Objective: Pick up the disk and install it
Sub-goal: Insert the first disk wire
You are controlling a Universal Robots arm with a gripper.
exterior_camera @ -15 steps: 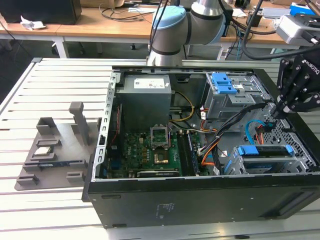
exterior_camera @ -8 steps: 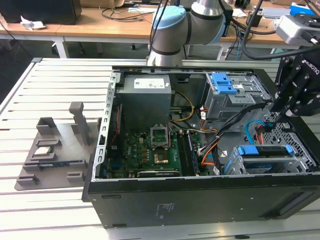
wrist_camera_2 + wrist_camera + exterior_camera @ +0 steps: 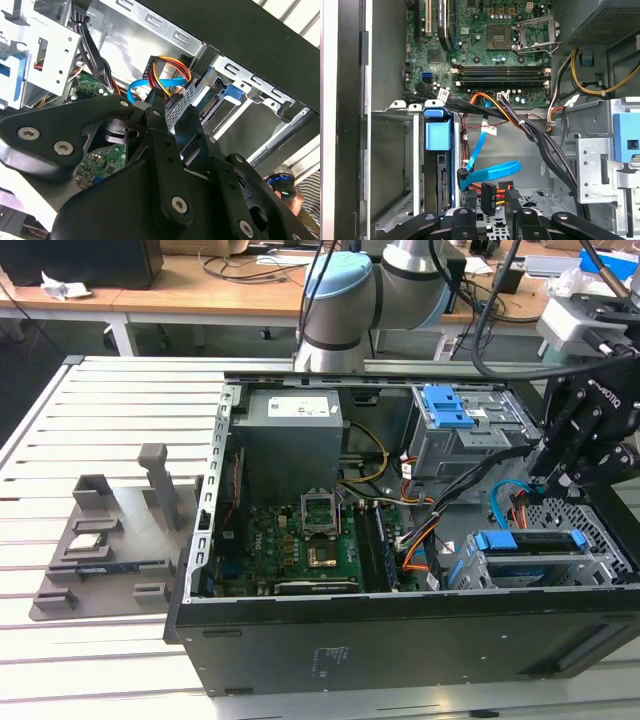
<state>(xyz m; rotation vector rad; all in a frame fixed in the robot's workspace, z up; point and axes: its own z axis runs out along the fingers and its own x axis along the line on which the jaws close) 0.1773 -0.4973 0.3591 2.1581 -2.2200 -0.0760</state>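
Hovering over the case (image 3: 400, 635) at the exterior view's right, above the drive cage (image 3: 585, 565): gripper (image 3: 545, 480), fingers (image 3: 155, 107) apart in both wrist views, clamped on nothing. Between and just beyond the fingertips in the first wrist view, a black plug (image 3: 489, 197) on red and orange wires, with a blue cable (image 3: 490, 175) curling just beside it. Sitting edge-on in the cage under a blue rail tab (image 3: 438, 132): disk (image 3: 442, 186), apparently already slid into its bay, and showing in the exterior view as a dark slab (image 3: 545, 538) behind the blue tab. Judged as past the seating stage of the install. To seat a disk well: keep the fingers off the loose cables, press along the rail line rather than across it, push squarely so both rails run in together, and watch for the tab sitting flush with the cage front. Cannot tell whether fully latched. Underneath, a slotted aluminium table (image 3: 100, 680), flat and rigid, with a grey fixture (image 3: 110, 540) well apart at the exterior view's left carrying a small chip (image 3: 87, 541). Behind, wooden desks (image 3: 180, 300) strewn with cables, and the arm (image 3: 345, 295) rising just past the case.
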